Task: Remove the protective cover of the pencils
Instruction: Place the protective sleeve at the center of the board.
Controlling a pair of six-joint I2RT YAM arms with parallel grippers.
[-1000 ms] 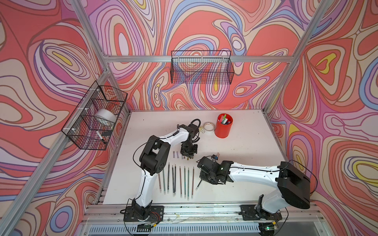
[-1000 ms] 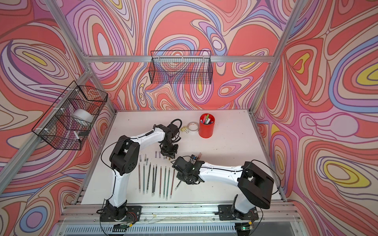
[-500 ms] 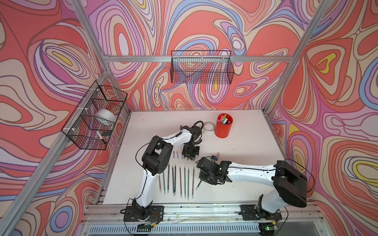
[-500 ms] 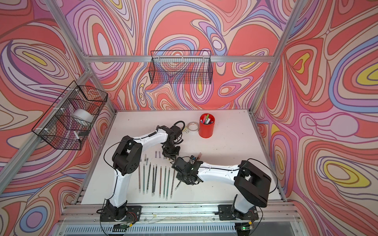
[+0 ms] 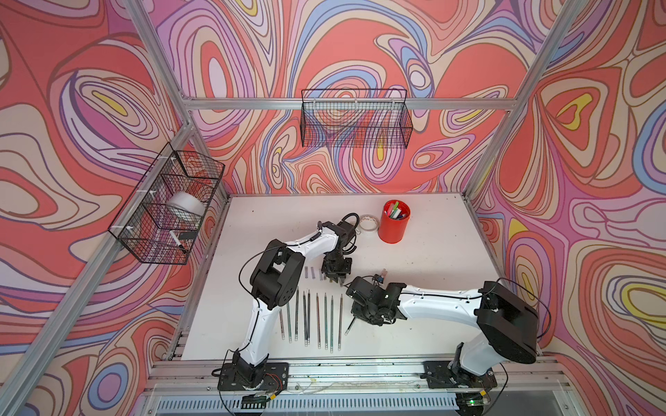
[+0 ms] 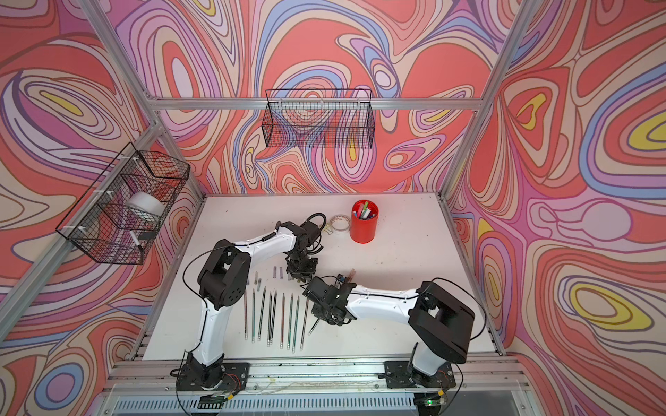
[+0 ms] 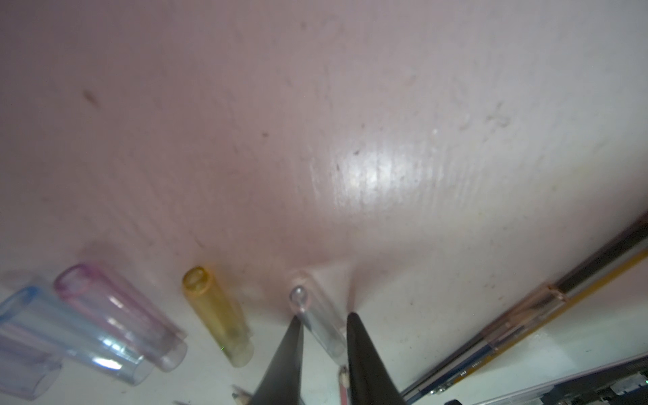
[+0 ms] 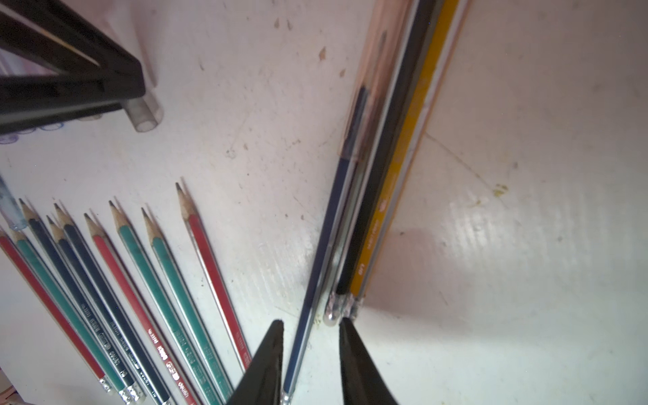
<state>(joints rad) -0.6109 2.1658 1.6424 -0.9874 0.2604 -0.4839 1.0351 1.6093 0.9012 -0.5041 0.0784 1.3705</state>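
Swirl-printed walls [image 5: 108, 108] in red, lilac and cream enclose a flat white table [image 5: 432, 259], matte and lightly scuffed. We see a left arm [image 5: 317, 241] and a right arm [image 5: 439, 309], both white-shelled with black joints, rising from the near edge. Black wire baskets [image 5: 355, 119] hang on the far and left walls. Toward the far side stands a smooth red cylindrical cup [image 5: 393, 230] of markers [image 5: 395, 212]. A clear tape ring [image 5: 368, 223] lies just to its left.

The pencils [image 5: 317, 320] lie near the table's middle in a parallel row. They have slim shafts in red, green and dark blue, with bare sharpened wood tips pointing far and metal-banded ends near. Just right of the row, the right gripper [image 8: 311, 319] has its tapered black fingers [image 8: 356, 364] apart. A dark blue pencil [image 8: 319, 263] runs between them along one finger, beside a black-and-yellow shaft [image 8: 382, 210]. A clear pinkish cover [image 8: 364, 105] sheathes its tip. Whether the fingers clamp it we cannot tell.

Just beyond the row's tips, small transparent tubular caps [image 7: 119, 315], tinted blue, pink and amber, lie side by side. The left gripper [image 7: 325, 315] points down at the right end of that line. Its fingers [image 7: 361, 350] are slightly parted on either side of a colourless cap [image 7: 322, 331] lying on the tabletop.
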